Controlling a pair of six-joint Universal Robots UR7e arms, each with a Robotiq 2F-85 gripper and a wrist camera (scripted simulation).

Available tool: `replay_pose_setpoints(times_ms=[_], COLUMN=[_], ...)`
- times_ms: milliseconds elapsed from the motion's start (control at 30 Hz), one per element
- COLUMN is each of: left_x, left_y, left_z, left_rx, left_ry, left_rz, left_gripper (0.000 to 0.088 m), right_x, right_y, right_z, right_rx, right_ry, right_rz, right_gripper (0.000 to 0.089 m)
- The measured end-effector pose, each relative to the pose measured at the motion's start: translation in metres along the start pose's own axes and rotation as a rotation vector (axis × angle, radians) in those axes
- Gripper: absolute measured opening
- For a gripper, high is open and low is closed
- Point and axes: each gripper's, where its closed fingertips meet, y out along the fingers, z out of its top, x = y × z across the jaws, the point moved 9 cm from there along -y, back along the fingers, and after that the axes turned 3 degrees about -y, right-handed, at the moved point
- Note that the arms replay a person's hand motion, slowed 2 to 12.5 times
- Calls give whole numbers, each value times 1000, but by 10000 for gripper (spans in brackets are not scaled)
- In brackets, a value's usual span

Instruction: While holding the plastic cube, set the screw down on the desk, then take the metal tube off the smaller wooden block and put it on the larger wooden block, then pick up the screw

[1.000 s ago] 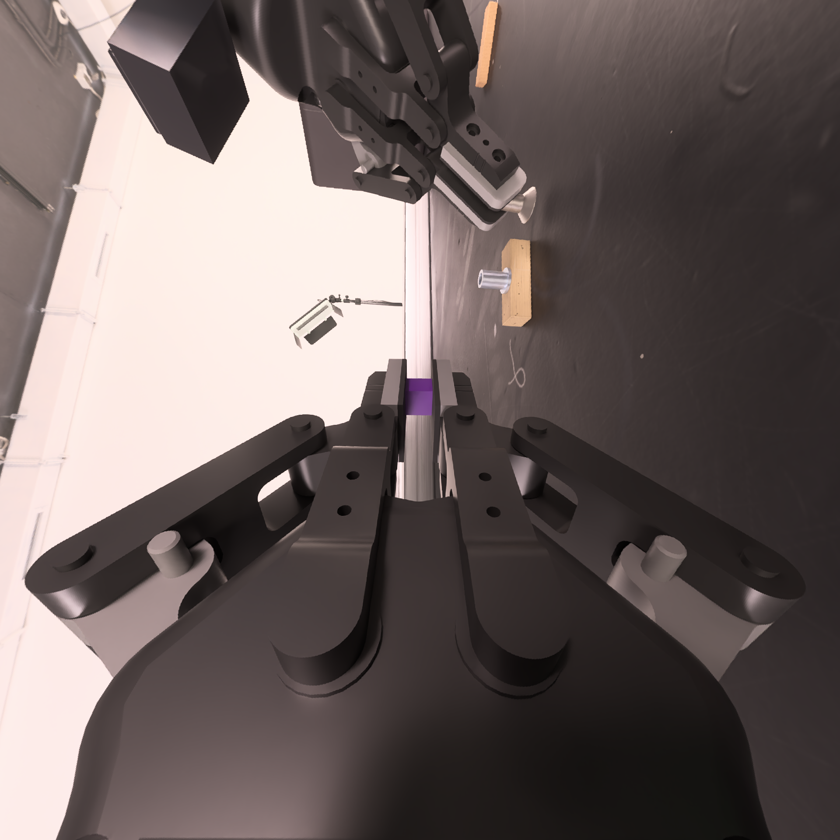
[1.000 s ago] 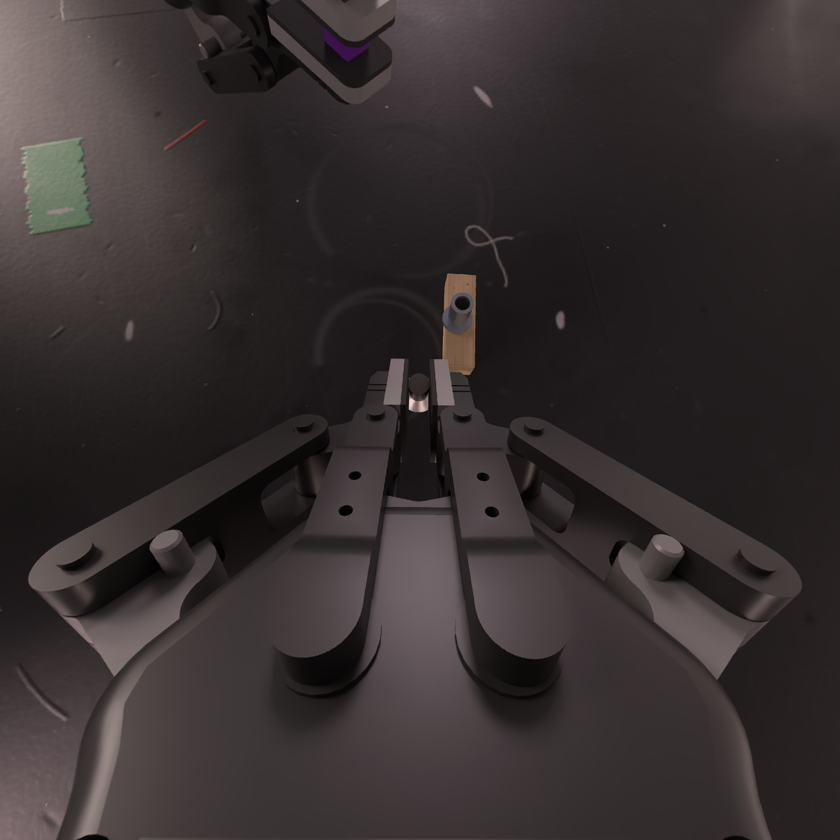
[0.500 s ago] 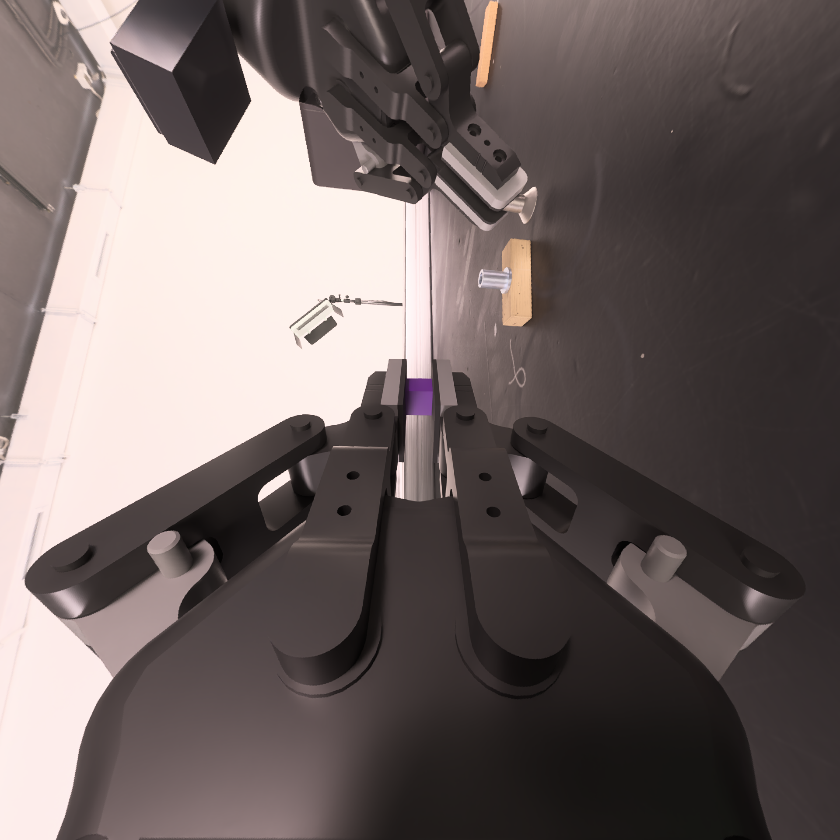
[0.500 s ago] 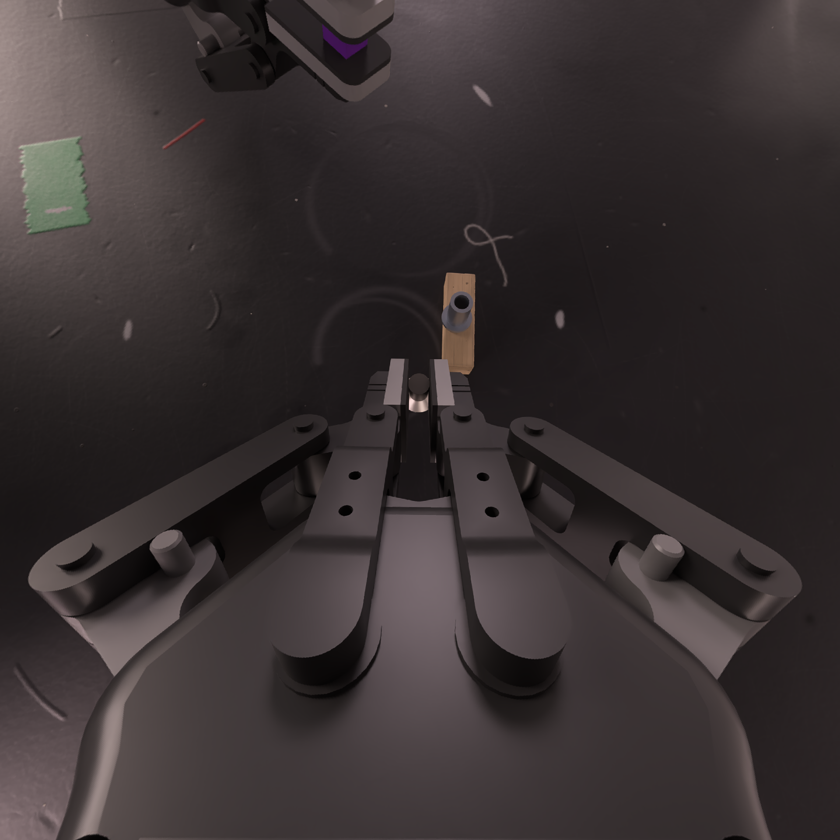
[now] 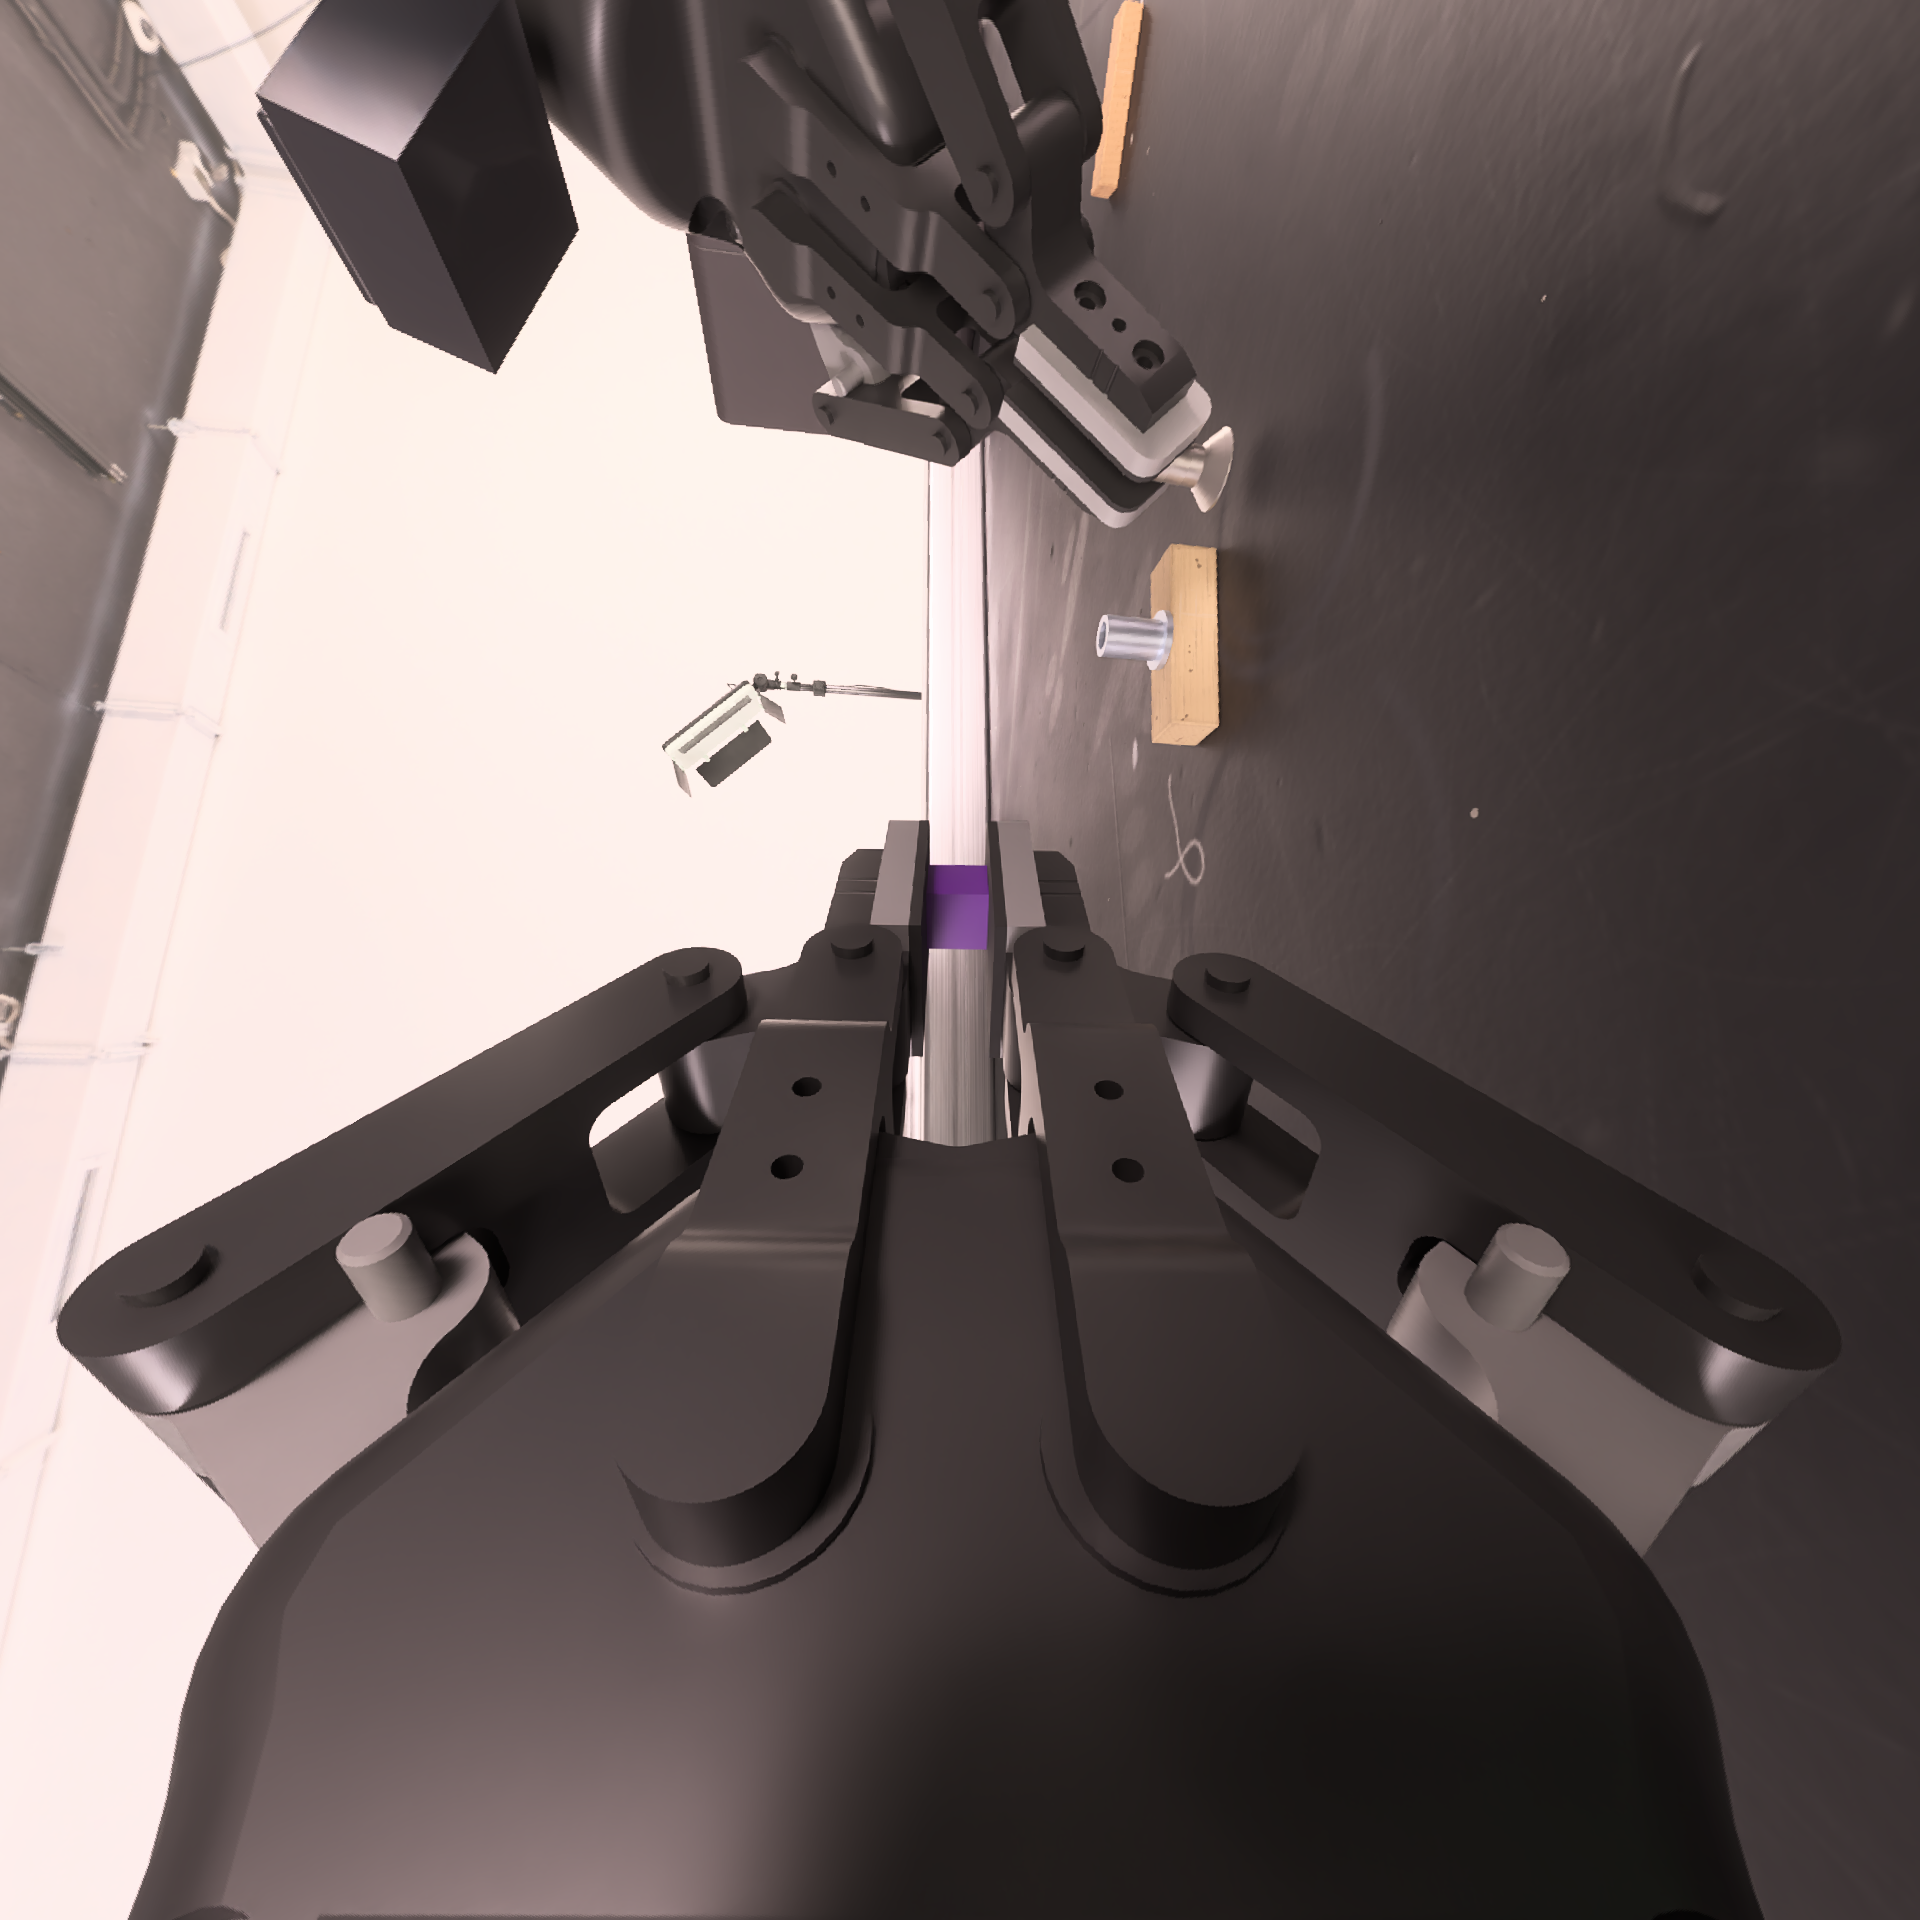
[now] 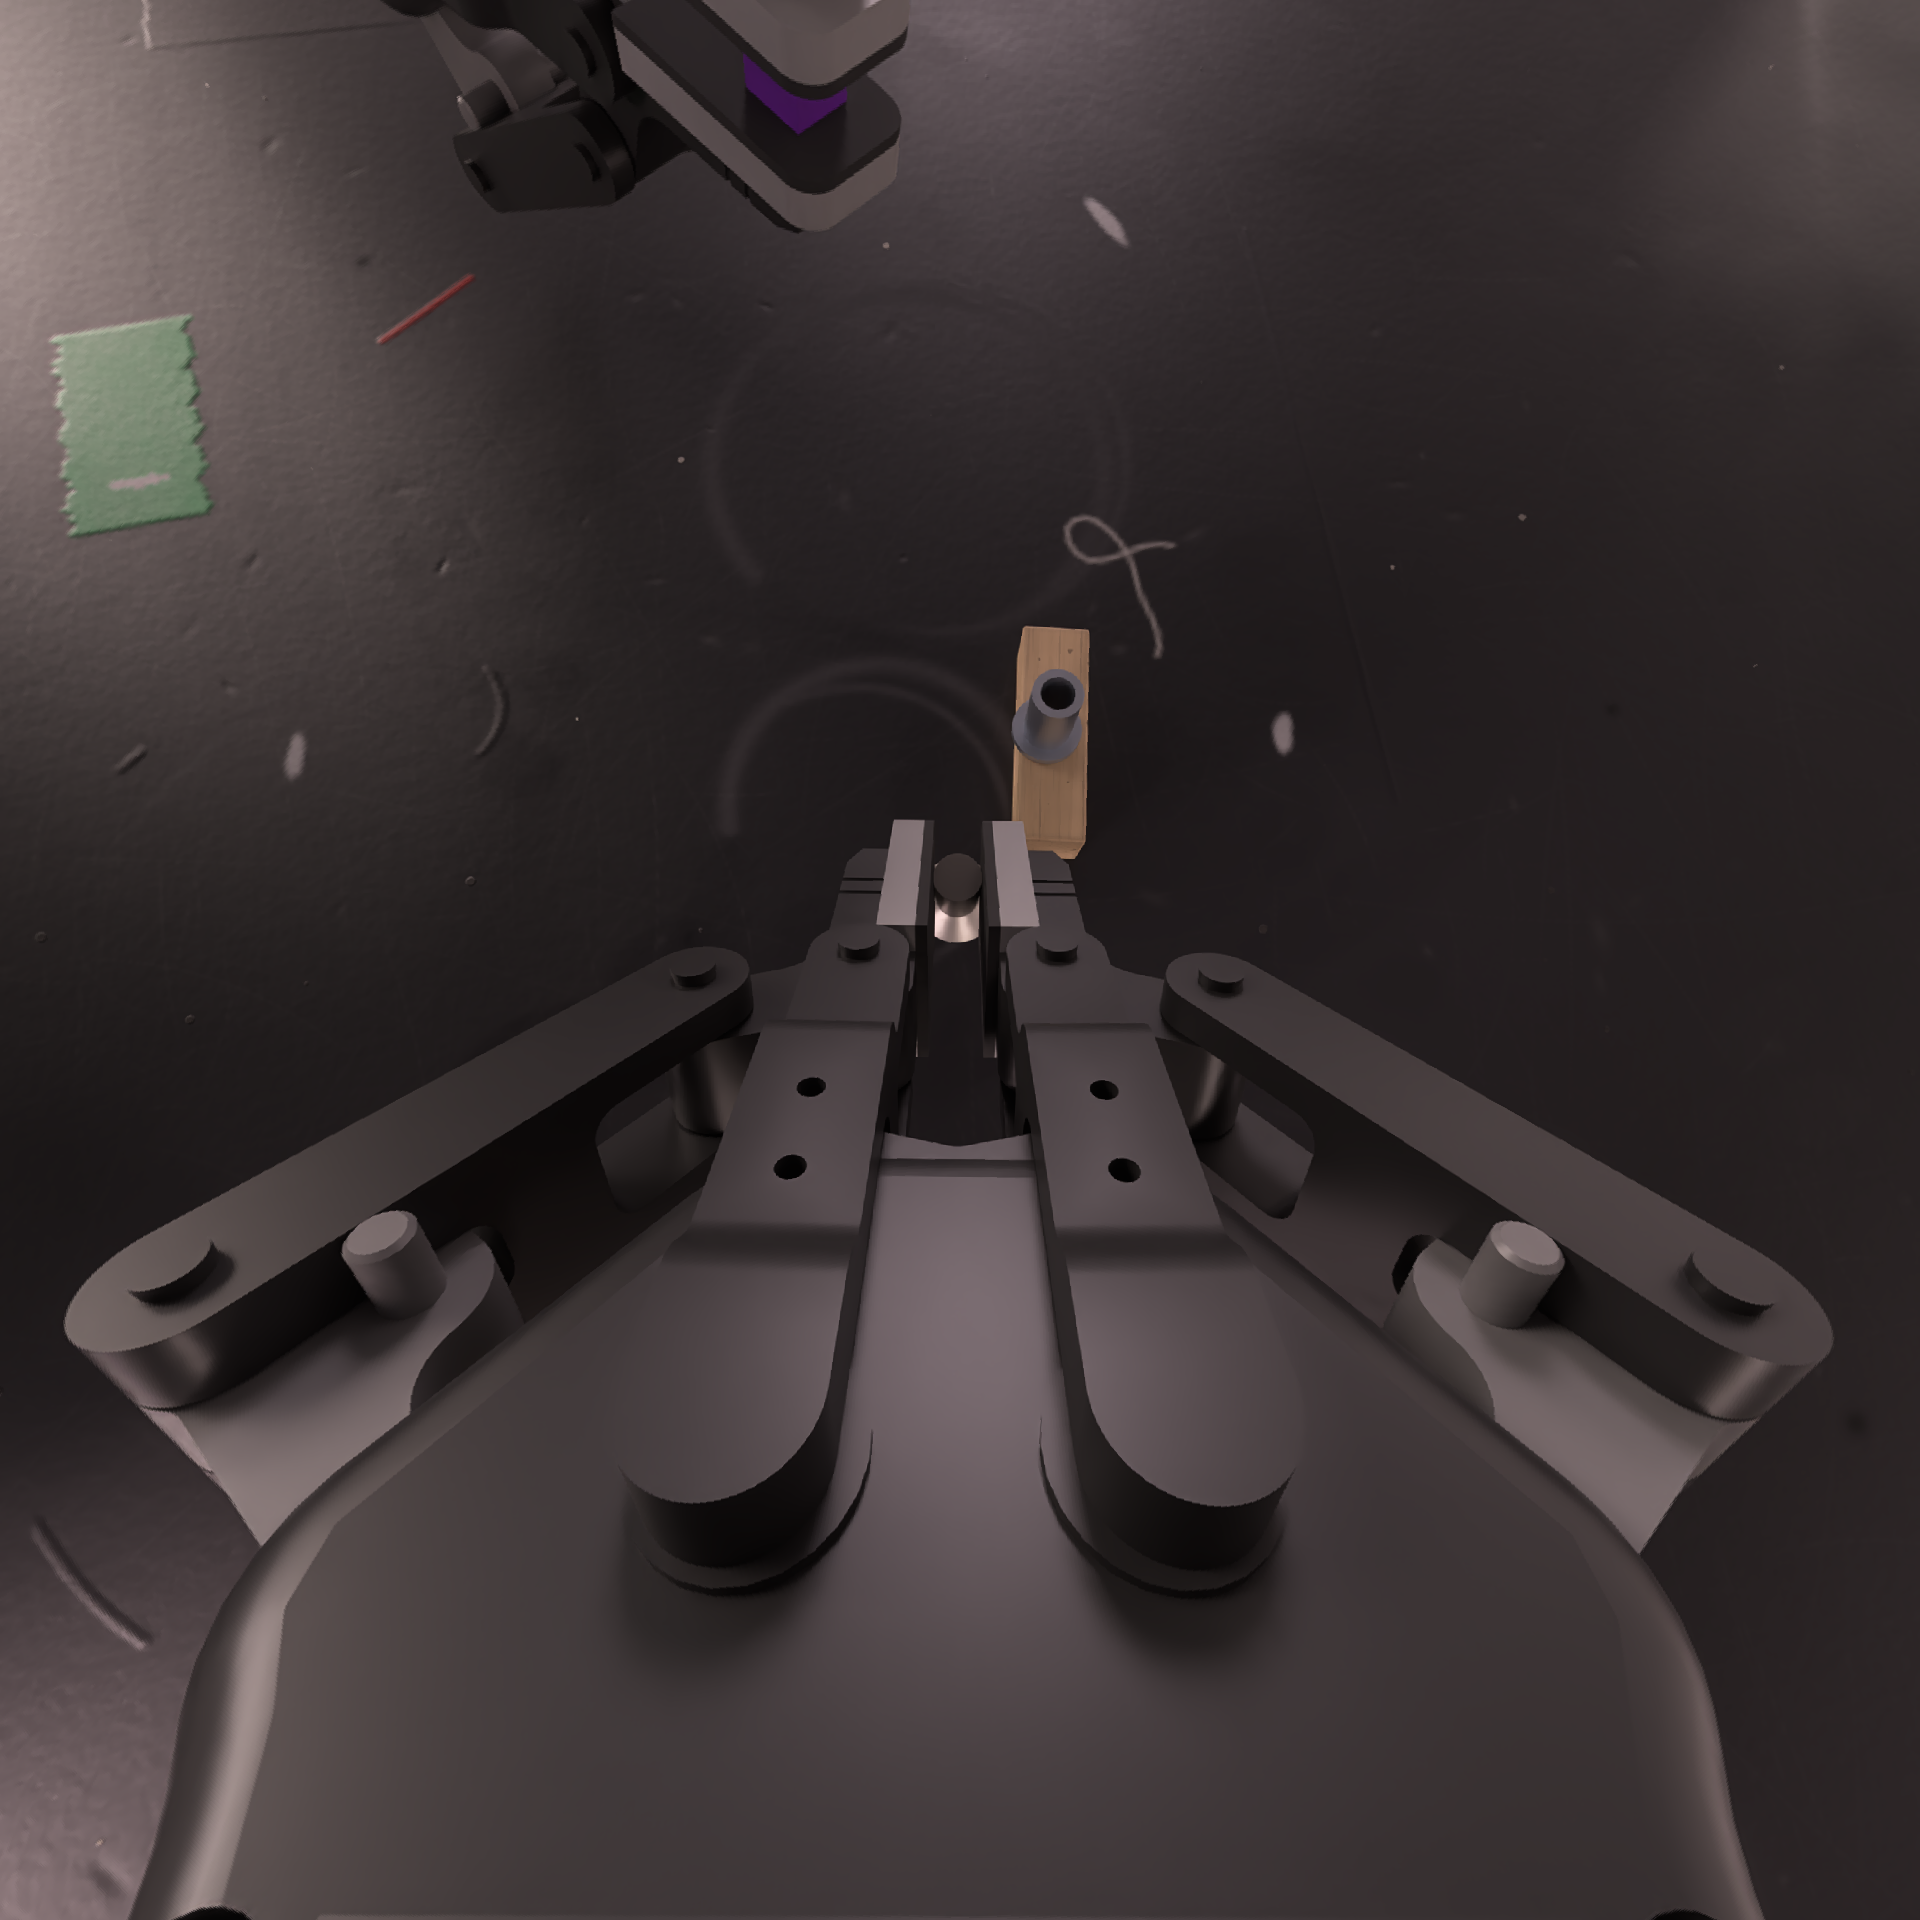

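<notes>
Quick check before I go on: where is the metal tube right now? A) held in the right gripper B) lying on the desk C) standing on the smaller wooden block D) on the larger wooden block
C: the metal tube stands upright on the smaller wooden block, while the right gripper holds the screw.

Two end effectors: left end effector, right end effector; one purple plastic cube; one screw; one metal tube; two wooden blocks: smaller wooden block, larger wooden block; one green tape patch; one desk

left hand clamped, right hand clamped
</notes>
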Motion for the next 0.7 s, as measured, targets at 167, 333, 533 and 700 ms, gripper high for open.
replay_pose_setpoints(times_ms=[167,333,533,700], left_x=[0,0,0,-1], left_y=[0,0,0,0], left_z=[0,0,0,0], left_rx=[0,1,1,1], left_ry=[0,-1,-2,-2], left_rz=[1,2,1,2], left_gripper=[95,95,95,95], right_x=[0,0,1,1], right_y=[0,0,0,0], right_z=[0,0,0,0], right_rx=[2,2,4,5], right_ry=[0,2,2,2], right_rz=[0,0,-1,-2], right_gripper=[79,79,79,79])
